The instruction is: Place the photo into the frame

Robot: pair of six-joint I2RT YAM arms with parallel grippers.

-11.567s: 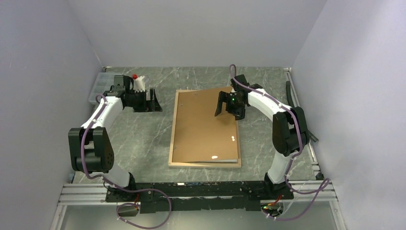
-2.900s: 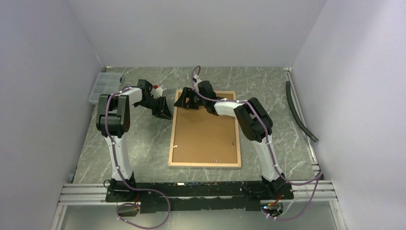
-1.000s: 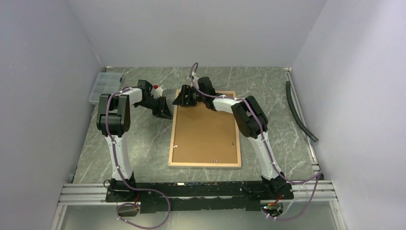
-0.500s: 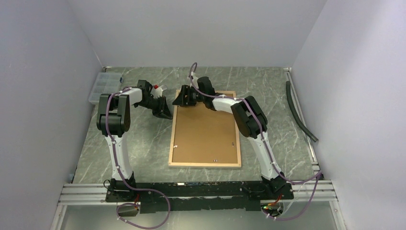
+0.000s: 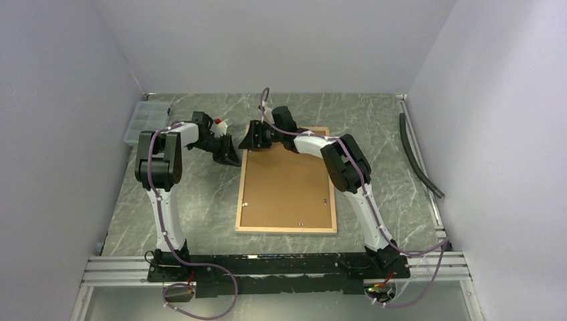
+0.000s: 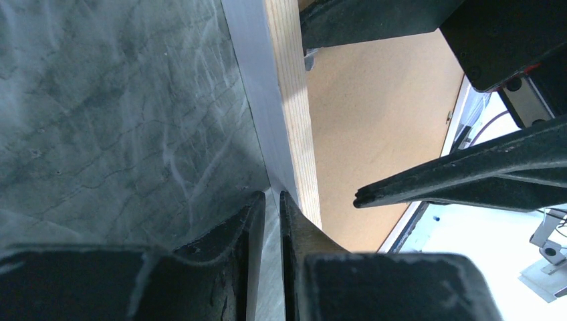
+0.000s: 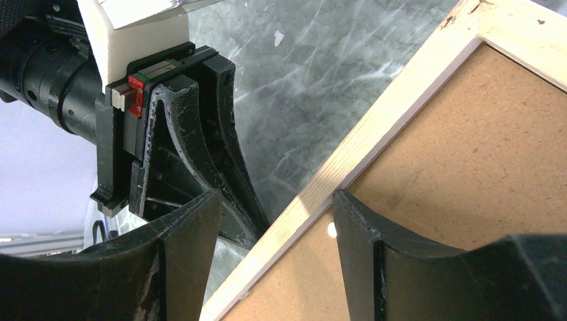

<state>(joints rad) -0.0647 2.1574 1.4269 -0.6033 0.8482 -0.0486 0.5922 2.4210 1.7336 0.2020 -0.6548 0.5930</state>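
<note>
The frame (image 5: pixel 241 194) lies face down on the table, its light-wood back rim up, with the brown backing panel (image 5: pixel 287 187) inside it. The photo is hidden. My left gripper (image 5: pixel 231 159) sits at the frame's left side near the far corner. Its tips (image 6: pixel 272 195) are shut to a thin slit against the white side of the rim (image 6: pixel 291 100). My right gripper (image 5: pixel 251 142) stands open astride the rim (image 7: pixel 401 93) at that corner, one finger over the table and one over the panel (image 7: pixel 481 167), by a small tab (image 7: pixel 327 229).
A clear plastic box (image 5: pixel 137 120) stands at the far left edge of the table. A black hose (image 5: pixel 418 154) lies along the right wall. The metal rail (image 5: pixel 267 267) holding both arm bases runs along the near edge.
Since the earliest frame the backing panel has gone from askew to lying inside the frame, and both grippers have come to its far-left corner. In the last second the right gripper edged slightly left.
</note>
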